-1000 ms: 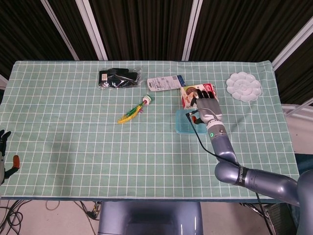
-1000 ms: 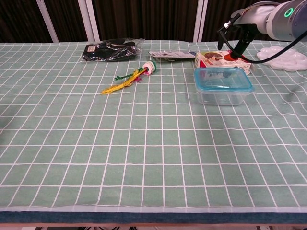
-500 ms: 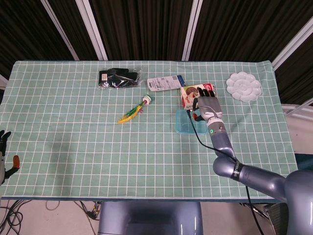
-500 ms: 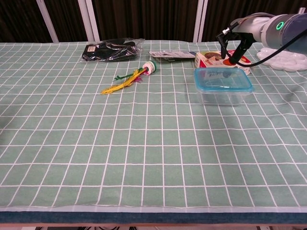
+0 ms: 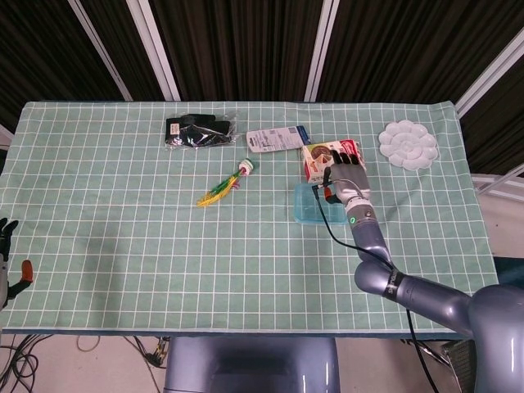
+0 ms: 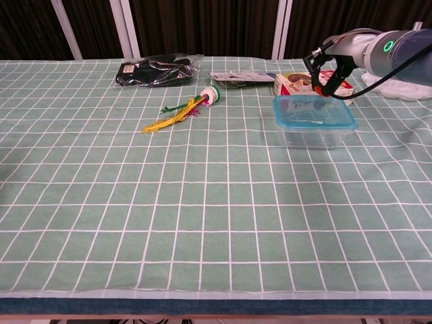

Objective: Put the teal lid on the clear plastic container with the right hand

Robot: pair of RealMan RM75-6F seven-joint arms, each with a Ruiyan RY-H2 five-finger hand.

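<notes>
Right hand [image 6: 327, 75] fingers [image 6: 319, 86] curled downward, holding nothing, tips just above far edge of teal lid [image 6: 314, 111], lid seated on clear plastic container [image 6: 312, 134], container on green checked surface [image 6: 202, 202], snack box [image 6: 293, 82] just behind, left hand [image 5: 6, 260] at surface's left edge, grip state unclear.

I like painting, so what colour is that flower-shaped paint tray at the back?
The paint palette is white, with round wells. It shows best in the head view.
</notes>
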